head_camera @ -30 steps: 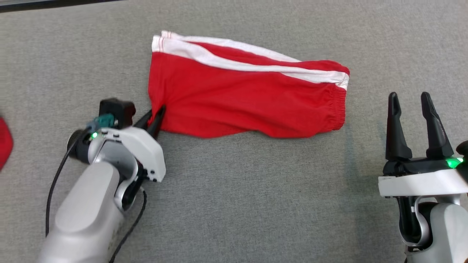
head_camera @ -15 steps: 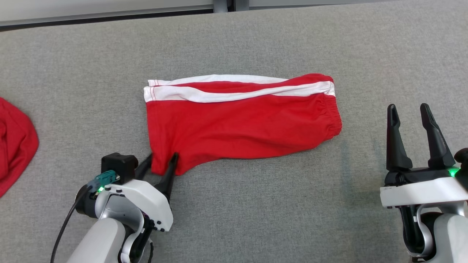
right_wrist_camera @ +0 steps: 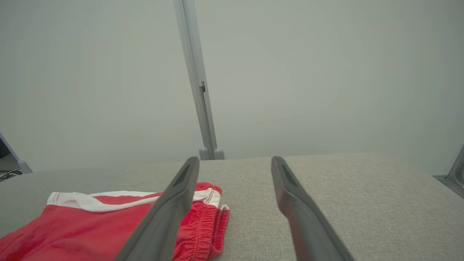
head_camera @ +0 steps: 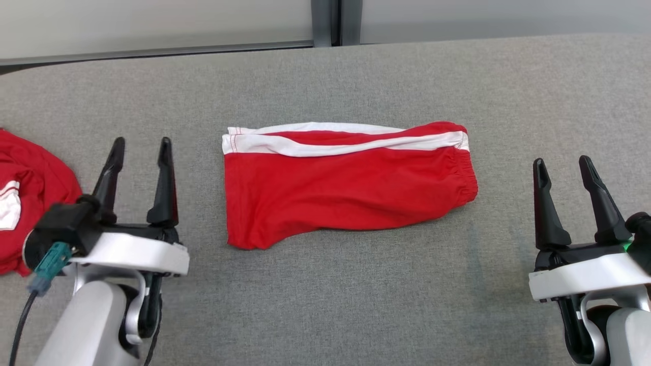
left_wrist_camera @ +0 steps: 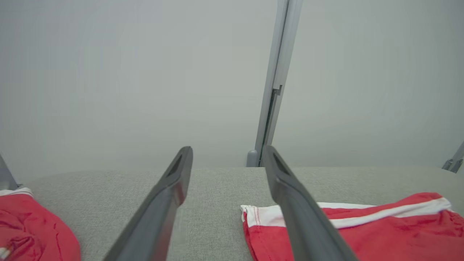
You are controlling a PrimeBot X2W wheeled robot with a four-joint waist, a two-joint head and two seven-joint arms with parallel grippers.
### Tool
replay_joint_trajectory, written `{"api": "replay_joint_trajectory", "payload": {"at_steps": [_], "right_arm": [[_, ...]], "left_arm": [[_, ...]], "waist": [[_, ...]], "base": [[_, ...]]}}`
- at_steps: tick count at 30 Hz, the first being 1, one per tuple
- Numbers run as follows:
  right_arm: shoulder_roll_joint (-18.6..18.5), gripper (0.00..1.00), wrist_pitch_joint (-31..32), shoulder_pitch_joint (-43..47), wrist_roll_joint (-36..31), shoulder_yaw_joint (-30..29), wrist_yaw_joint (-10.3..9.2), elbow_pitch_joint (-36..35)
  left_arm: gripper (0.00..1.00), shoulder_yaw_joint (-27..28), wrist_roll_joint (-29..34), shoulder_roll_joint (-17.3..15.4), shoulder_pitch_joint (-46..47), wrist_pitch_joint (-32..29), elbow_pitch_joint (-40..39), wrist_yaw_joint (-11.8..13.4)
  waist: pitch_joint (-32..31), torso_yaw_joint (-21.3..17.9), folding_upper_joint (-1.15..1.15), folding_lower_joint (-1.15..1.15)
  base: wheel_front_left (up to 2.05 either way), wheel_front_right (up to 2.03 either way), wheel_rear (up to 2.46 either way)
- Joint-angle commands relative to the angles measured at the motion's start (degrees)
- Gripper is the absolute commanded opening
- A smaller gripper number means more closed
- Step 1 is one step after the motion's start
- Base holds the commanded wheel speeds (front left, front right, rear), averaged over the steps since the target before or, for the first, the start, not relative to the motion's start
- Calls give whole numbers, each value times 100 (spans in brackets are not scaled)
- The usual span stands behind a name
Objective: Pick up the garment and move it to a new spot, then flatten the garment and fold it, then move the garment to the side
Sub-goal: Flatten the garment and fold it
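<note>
Grey table held the folded red shorts between the left gripper and right gripper, both spread wide and empty. Another red cloth lay just left of the left gripper and could get grabbed by mistake.

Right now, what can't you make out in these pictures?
- Other red cloth: cut off by the head view's left edge, partly behind the left gripper.
- Shorts: underside hidden by the folded top layer; the right wrist view's bottom edge cuts them off.
</note>
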State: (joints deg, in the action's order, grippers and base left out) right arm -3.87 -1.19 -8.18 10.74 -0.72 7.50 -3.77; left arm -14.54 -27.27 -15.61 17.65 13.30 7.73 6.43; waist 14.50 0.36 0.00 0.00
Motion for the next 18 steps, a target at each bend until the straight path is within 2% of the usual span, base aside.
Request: {"api": "replay_joint_trajectory", "payload": {"at_steps": [1,8,14,18], "right_arm": [[-37,100,45,65,45,18,-2,-18],[-67,100,173,238,122,8,-2,-50],[-68,100,238,315,123,-29,-2,-126],[-67,100,269,318,87,-64,-2,-156]], "left_arm": [[100,78,19,-78,-131,50,-51,-18],[100,190,82,-289,-665,74,-353,102],[100,165,110,-335,-911,-74,-713,241],[100,147,94,-368,-909,-106,-791,241]], "waist": [[-76,2,0,0],[-228,-5,0,0],[-240,25,0,0],[-236,47,0,0]], "base": [[0,0,0],[0,0,0],[0,0,0],[0,0,0]]}}
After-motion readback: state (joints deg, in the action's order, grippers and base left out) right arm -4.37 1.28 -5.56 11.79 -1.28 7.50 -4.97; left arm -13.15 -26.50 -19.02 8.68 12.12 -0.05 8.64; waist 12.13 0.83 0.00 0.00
